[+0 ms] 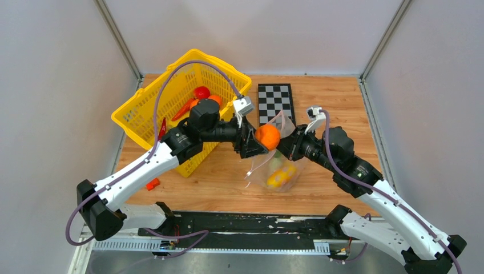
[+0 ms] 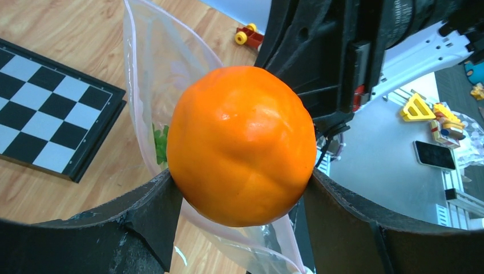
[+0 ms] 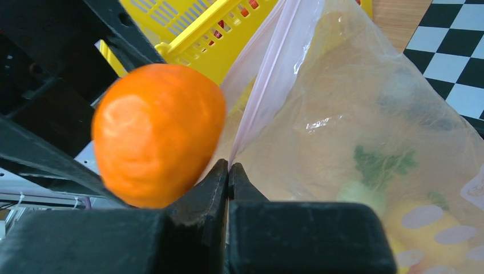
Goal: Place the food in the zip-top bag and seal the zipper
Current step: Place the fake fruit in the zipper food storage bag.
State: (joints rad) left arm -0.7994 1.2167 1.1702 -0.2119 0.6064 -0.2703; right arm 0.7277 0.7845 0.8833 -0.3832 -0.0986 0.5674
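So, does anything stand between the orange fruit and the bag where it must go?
Nothing visible does. The left gripper holds the orange fruit right beside the raised edge of the zip-top bag, which the right gripper pinches.

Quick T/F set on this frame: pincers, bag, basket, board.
1. The left pincer grips the orange fruit. True.
2. The right pincer is open and clear of the zip-top bag. False: it is shut on the bag's mouth edge.
3. The bag is empty. False: yellow pieces and something green show through the plastic.
4. The yellow basket holds red pieces. True.
5. The checkerboard lies inside the basket. False: it lies flat on the table, beside the basket.
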